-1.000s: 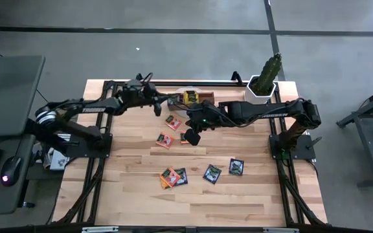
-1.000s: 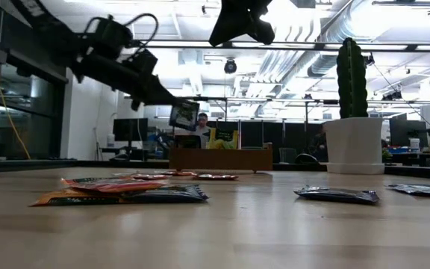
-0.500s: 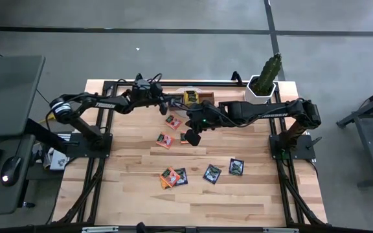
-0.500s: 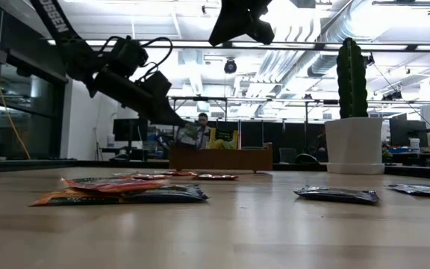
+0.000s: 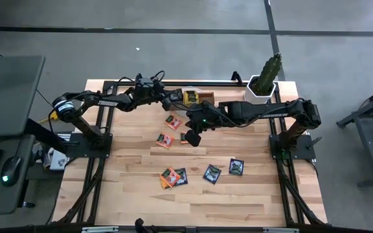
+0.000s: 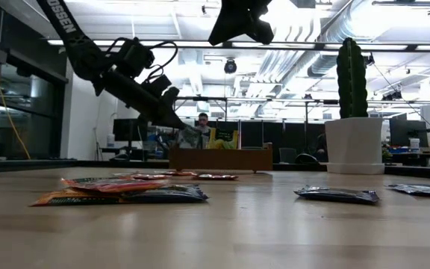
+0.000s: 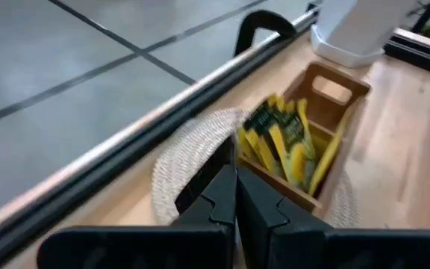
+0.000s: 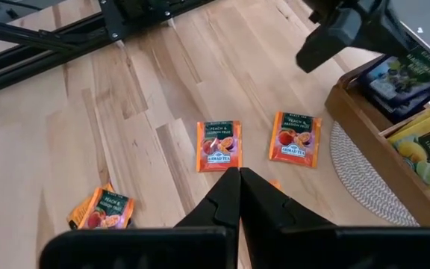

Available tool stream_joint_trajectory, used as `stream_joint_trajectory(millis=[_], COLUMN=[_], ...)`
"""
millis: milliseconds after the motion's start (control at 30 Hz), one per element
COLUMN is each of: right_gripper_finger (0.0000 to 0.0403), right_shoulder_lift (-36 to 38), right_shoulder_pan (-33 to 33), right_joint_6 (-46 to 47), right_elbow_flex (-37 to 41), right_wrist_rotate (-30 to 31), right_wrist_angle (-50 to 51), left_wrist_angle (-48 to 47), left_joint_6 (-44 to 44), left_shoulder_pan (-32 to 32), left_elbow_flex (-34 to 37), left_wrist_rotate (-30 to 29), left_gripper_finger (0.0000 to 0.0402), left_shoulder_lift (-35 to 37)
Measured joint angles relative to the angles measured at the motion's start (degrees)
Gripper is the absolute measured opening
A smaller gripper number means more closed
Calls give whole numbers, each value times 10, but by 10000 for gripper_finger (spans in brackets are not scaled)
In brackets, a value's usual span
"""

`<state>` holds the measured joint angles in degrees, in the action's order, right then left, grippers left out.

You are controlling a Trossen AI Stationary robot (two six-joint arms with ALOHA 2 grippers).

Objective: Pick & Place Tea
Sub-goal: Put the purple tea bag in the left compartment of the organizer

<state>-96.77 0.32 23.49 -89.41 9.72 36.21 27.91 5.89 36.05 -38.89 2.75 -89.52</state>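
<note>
On the near part of the counter point(image 5: 128, 194), five tea sachets wait to be picked. Two orange sachets touch a dark sachet point(image 5: 180, 176), and two dark-blue sachets point(image 5: 212, 173) lie just beside each other to the right.

Farther in lie three orange peach sachets point(image 8: 218, 146), near one another but apart. The right claw point(image 8: 238, 196) hovers well above them with its fingers pressed together and nothing visible between them. A scrap of orange shows just under it.

At the far edge stands the wooden tray point(image 7: 334, 75) on a woven mat point(image 7: 192, 157), beside a potted cactus point(image 5: 263, 83). One compartment already holds a bunch of yellow-green sachets point(image 7: 286, 142), and another holds dark sachets point(image 8: 403, 73). The left claw point(image 7: 236, 196) hangs at the tray's end, fingers narrow and touching. The low view shows a small sachet at its tip, but whether it is pinched or already free I cannot tell.

By my judgement the task is well past halfway. The yellow-green tea is filed, some dark tea is in, and about eight sachets remain on the counter.
</note>
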Motion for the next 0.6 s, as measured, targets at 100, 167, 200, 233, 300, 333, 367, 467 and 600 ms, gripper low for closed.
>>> stream_joint_trajectory(millis=[100,167,200,233,300,333,367,467,600], right_gripper_finger=[2,3,5,6,6,6,4,2,6], right_shoulder_lift=[0,0,0,0,0,0,0,0,0], right_shoulder_pan=[0,0,0,0,0,0,0,0,0], right_joint_6=[-3,-4,-4,-4,-4,-4,-4,-6,-6], right_elbow_flex=[0,0,0,0,0,0,0,0,0], right_wrist_rotate=[-3,-3,-3,-3,-3,-3,-3,-7,-12], right_wrist_angle=[0,1,3,6,11,13,14,15,15], left_wrist_angle=[-1,-2,-2,-2,-3,-2,-3,-11,-10], left_joint_6=[-1,-1,-1,-1,-1,-1,-1,-1,-1], left_shoulder_pan=[0,0,0,0,0,0,0,0,0], left_elbow_flex=[-2,-3,-3,-3,-3,-3,-4,-4,-4], left_wrist_rotate=[-10,-7,-3,2,15,17,21,29,23], left_gripper_finger=[0,0,0,0,0,0,0,1,21], left_shoulder_lift=[0,0,0,0,-1,-4,-9,-20,-24])
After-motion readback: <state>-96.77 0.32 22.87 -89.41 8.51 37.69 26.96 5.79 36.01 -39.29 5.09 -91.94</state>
